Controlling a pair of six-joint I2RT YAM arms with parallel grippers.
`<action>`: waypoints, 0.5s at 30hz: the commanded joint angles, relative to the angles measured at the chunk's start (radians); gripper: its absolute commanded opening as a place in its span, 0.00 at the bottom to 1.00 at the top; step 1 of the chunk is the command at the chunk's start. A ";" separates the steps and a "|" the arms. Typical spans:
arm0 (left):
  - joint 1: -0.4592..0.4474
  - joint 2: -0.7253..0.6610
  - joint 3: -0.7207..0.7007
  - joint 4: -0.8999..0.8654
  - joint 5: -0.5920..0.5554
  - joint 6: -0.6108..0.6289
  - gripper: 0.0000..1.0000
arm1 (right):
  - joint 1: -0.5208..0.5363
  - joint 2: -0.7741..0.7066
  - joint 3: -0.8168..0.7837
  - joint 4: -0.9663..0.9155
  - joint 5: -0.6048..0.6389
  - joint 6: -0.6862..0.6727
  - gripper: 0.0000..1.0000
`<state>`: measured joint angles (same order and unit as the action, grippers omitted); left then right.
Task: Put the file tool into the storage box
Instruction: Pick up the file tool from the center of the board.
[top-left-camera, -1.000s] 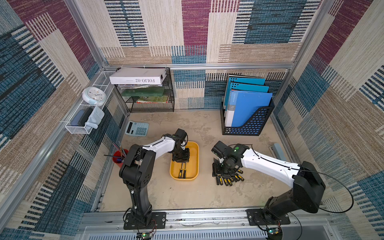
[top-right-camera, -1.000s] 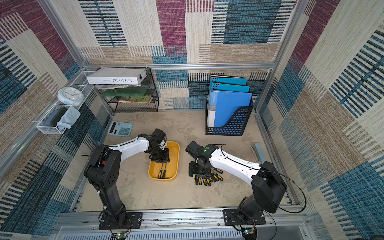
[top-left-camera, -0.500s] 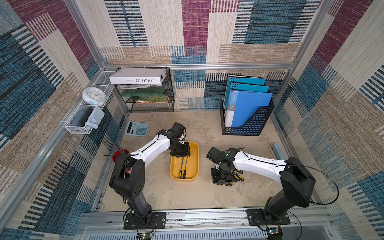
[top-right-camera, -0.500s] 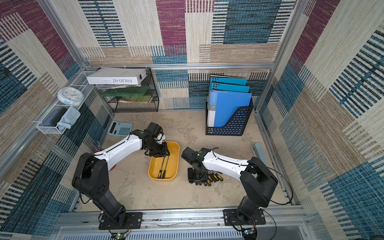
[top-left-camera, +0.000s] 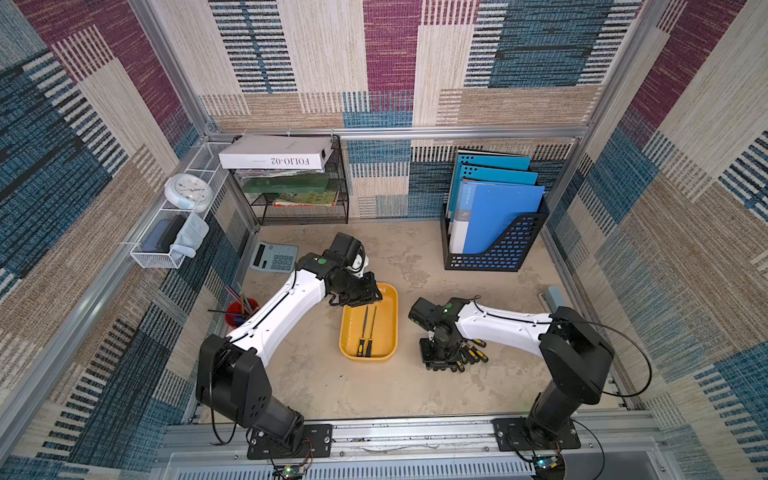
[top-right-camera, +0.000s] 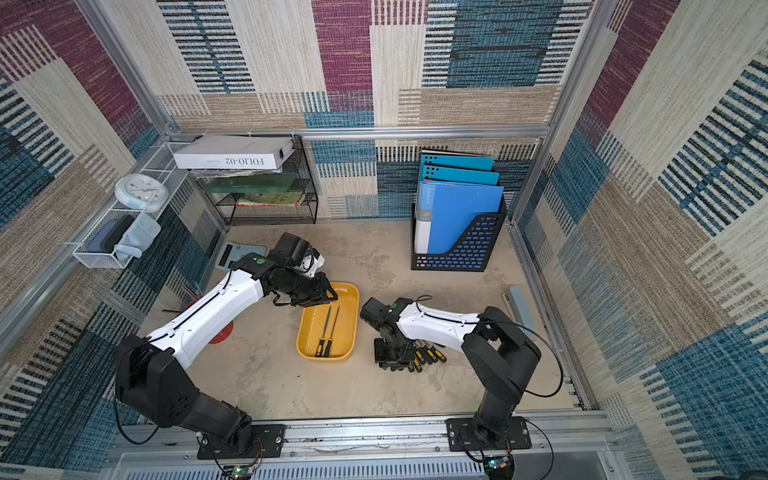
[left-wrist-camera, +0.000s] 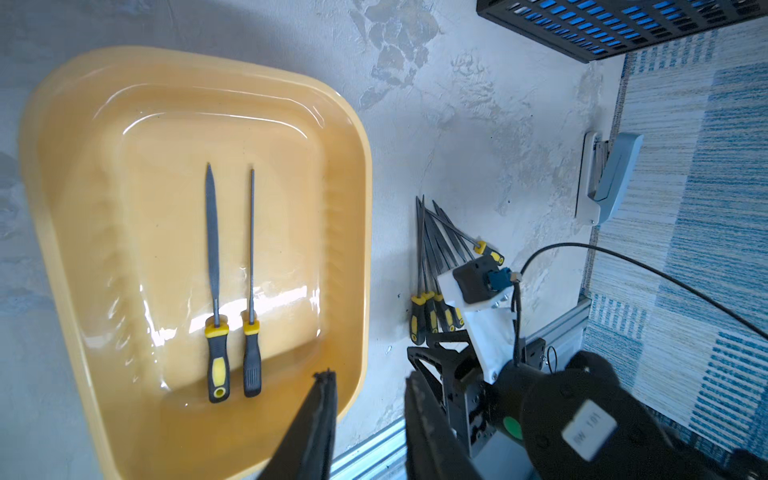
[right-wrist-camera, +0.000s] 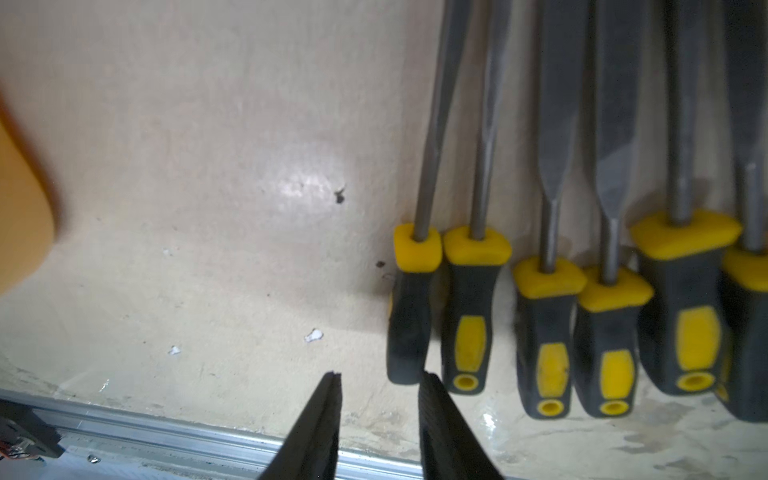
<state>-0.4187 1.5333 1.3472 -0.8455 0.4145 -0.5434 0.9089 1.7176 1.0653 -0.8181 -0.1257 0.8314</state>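
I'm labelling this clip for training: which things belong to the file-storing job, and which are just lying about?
Job: storage box, two files already inside it, loose files on the table.
Lying about: calculator, blue folders in black holder, mesh shelf rack, clock, red pen cup.

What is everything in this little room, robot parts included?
storage box: 1, yellow, mid-table
files in box: 2, black-yellow handles, side by side
loose files: at least six, same colours, on table beside box
folder holder: 1, black, back right, holds blue folders
wire rack: 1, black, back left, white box on top
calculator: 1, pale blue, table's left
clock: 1, white, in wall basket
pen cup: 1, red, left edge
stapler-like item: 1, grey-blue, right edge
left claw: 1, black, open, over box
right claw: 1, black, open, by loose files' handles
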 joint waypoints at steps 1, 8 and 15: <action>0.003 -0.012 -0.008 -0.019 0.005 -0.008 0.32 | 0.000 0.019 0.013 -0.020 0.038 -0.016 0.35; 0.011 -0.022 -0.017 -0.019 -0.002 0.000 0.32 | 0.002 0.050 0.027 -0.016 0.070 -0.029 0.28; 0.022 -0.031 -0.022 -0.026 -0.002 0.021 0.32 | 0.010 0.063 0.053 -0.015 0.080 -0.063 0.15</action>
<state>-0.4011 1.5112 1.3281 -0.8608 0.4137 -0.5415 0.9131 1.7889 1.1076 -0.8200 -0.0601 0.7910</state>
